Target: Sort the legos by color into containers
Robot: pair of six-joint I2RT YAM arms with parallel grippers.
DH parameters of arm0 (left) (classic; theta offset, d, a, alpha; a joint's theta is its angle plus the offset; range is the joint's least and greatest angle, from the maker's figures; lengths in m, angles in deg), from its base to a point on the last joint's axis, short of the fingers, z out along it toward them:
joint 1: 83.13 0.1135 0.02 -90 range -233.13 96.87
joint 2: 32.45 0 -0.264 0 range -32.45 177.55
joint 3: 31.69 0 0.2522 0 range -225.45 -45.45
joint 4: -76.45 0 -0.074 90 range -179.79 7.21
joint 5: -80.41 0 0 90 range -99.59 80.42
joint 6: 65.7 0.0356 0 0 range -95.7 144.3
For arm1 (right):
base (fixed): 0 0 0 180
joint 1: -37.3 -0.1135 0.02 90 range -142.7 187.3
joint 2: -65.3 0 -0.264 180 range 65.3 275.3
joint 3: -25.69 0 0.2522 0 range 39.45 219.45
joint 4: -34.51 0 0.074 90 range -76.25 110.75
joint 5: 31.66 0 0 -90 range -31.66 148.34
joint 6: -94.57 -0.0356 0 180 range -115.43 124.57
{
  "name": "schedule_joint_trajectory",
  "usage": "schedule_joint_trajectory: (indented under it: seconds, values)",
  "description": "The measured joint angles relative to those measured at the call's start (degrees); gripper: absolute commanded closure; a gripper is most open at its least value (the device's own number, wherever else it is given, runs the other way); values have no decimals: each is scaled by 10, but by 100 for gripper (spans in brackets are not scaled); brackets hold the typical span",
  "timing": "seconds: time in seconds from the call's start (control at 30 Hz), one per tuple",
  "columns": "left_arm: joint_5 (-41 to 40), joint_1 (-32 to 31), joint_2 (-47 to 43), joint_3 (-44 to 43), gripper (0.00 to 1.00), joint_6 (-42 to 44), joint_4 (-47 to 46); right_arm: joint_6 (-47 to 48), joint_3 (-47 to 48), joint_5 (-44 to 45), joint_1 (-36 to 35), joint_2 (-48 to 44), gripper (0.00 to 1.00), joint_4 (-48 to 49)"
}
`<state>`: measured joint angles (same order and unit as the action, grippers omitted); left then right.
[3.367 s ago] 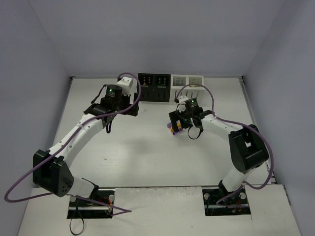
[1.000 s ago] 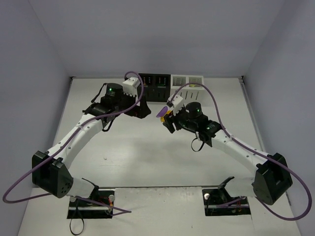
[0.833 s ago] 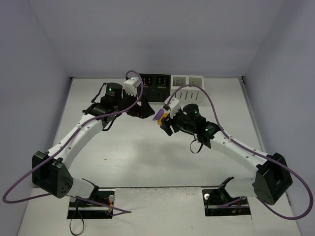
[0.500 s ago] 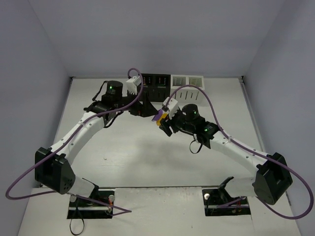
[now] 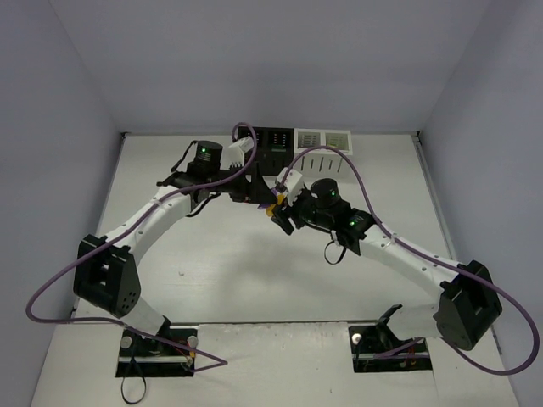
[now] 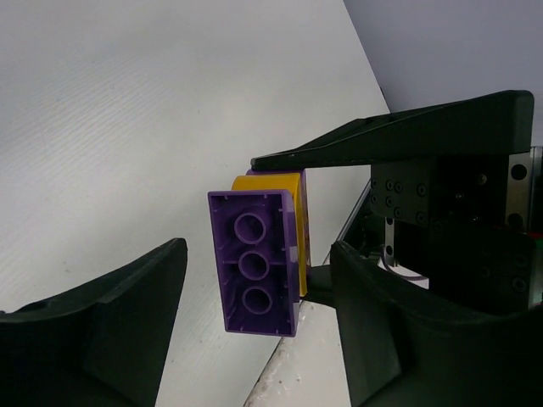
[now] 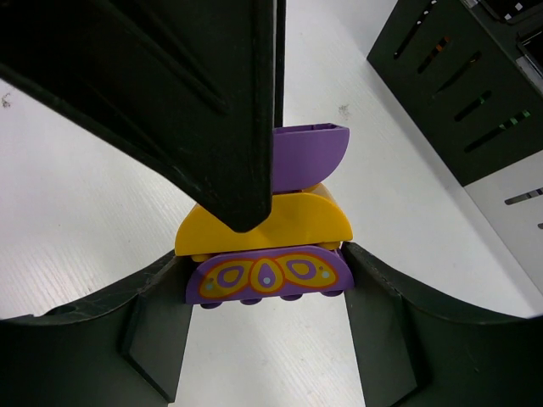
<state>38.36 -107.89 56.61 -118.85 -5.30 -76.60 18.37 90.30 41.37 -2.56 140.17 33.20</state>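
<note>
Legos [image 6: 254, 263] above white table [image 5: 229, 271], containers [image 5: 307, 137] by grey wall [image 5: 271, 68]

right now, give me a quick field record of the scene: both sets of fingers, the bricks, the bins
left fingers: open, one on either side of the lego stack, not yet closed on it
right fingers: shut on the lego stack
lego stack: purple and yellow bricks joined, held off the table between the two arms
containers: black and white row at the far edge, left end partly hidden by the left arm
</note>
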Motion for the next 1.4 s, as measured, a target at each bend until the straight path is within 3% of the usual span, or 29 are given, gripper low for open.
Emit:
schedule_joint_trajectory:
  seconds: [0.1, 0.43, 0.5, 0.53, 0.67, 0.73, 1.2, 1.4]
  values:
    - [7, -2, 3, 0, 51, -3, -1, 0, 1, 0, 0, 1, 100, 0]
    - [28, -11, 27, 0, 49, -6, -1, 2, 3, 1, -4, 1, 100, 1]
    - [30, -11, 27, 0, 61, -6, -1, 2, 5, 1, -4, 1, 100, 1]
    - [34, -11, 27, 0, 73, -7, -1, 3, 5, 2, -3, 1, 100, 2]
    - [35, -12, 27, -4, 95, -14, -2, 9, 5, 11, -4, 1, 100, 0]
    - [35, -12, 27, -5, 100, -13, -1, 9, 5, 14, -4, 1, 100, 0]
    - [36, 54, -4, -14, 100, 7, 17, -1, -35, 70, 29, 19, 100, 16]
    - [-10, 55, -16, -23, 100, 30, 42, -34, 78, 106, 101, 106, 100, 10]
